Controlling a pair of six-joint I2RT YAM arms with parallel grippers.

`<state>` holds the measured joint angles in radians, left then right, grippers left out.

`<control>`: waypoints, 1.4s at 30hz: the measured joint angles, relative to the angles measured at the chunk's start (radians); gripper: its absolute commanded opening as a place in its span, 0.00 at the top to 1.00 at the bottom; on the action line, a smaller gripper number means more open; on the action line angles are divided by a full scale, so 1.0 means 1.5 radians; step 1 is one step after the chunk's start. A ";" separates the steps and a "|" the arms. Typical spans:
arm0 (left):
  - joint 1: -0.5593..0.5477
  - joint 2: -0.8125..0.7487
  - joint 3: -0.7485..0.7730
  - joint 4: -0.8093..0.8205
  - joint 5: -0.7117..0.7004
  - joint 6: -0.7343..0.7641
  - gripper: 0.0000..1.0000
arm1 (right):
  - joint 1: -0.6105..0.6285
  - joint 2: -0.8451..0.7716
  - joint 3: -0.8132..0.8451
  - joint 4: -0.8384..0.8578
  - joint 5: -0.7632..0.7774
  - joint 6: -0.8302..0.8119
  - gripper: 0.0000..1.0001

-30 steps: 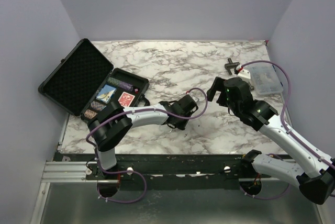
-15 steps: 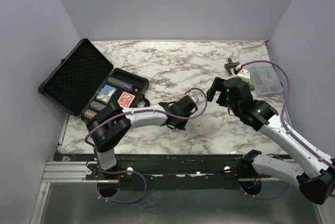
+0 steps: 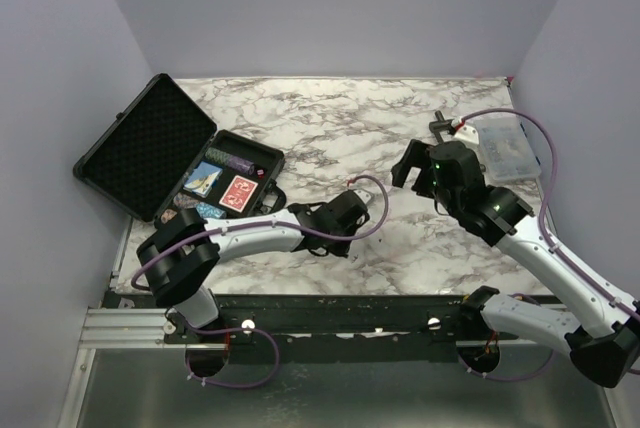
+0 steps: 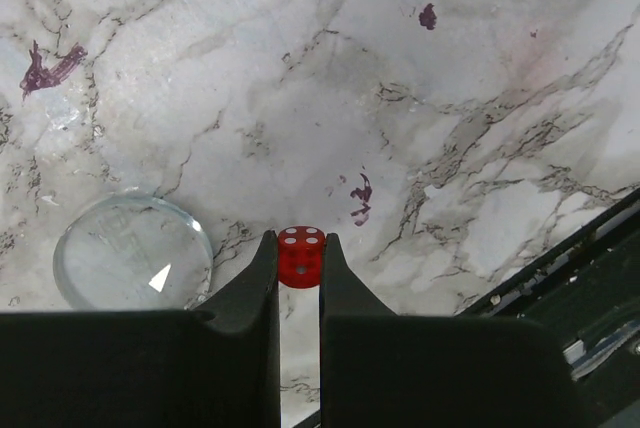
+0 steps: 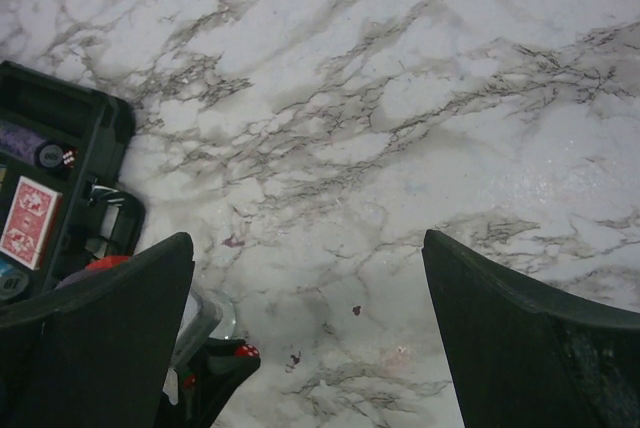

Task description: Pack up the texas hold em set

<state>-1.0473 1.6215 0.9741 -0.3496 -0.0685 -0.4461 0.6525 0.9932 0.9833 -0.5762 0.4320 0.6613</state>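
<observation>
Left pincer [image 4: 298,242] is pressed in on a red die [image 4: 300,258]; the die is pinched between the two fingertips, white pips facing the left wrist camera. Whether the die is lifted off the marble counter [image 4: 450,98] or resting on it cannot be told. A clear round disc [image 4: 133,251] is seen lying on the counter just beside the pincer, at lower left of the wrist view.

Right pincer [image 5: 305,248] is spread wide with nothing between its fingers, held over bare counter right of centre in the top view.

The open black case [image 3: 150,143] is placed at the left of the top view, lid propped back, tray toward centre. A red card deck [image 3: 238,189] and a blue one [image 3: 204,178] are seen in the tray.

Key relation: the tray lies left and slightly up in the frame from the left pincer [image 3: 352,210], near but apart. The case's long axis runs lower left to upper right. The left arm is far nearer and already carries the die, so the drop-off is judged to be its job.

Hard to make out: the die is not visible in the top view. The tray's lower end is covered by the left arm. A dice slot cannot be picked out. A red speck beside the chips [image 5: 45,153] is too small to identify.
</observation>
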 measured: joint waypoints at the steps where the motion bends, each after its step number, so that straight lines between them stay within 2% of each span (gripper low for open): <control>1: -0.002 -0.005 -0.002 0.000 0.000 -0.001 1.00 | 0.000 0.003 0.008 0.000 -0.001 0.000 0.00; 14: -0.046 -0.083 -0.032 -0.013 0.009 -0.004 1.00 | 0.000 0.093 0.128 0.019 -0.021 -0.021 0.00; 25: -0.039 -0.186 -0.087 -0.039 -0.010 -0.040 1.00 | 0.000 0.090 0.144 0.024 -0.028 -0.023 0.00; 32: 0.034 -0.273 -0.121 -0.069 -0.028 -0.065 1.00 | 0.000 0.059 0.112 0.024 -0.030 -0.020 0.00; 42: 0.220 -0.419 -0.184 -0.111 -0.040 -0.111 1.00 | 0.000 0.040 0.075 0.023 -0.041 -0.014 0.00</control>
<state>-0.7170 0.9932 0.6987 -0.5167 -0.1287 -0.6132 0.6525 1.0531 1.0954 -0.5411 0.3710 0.6399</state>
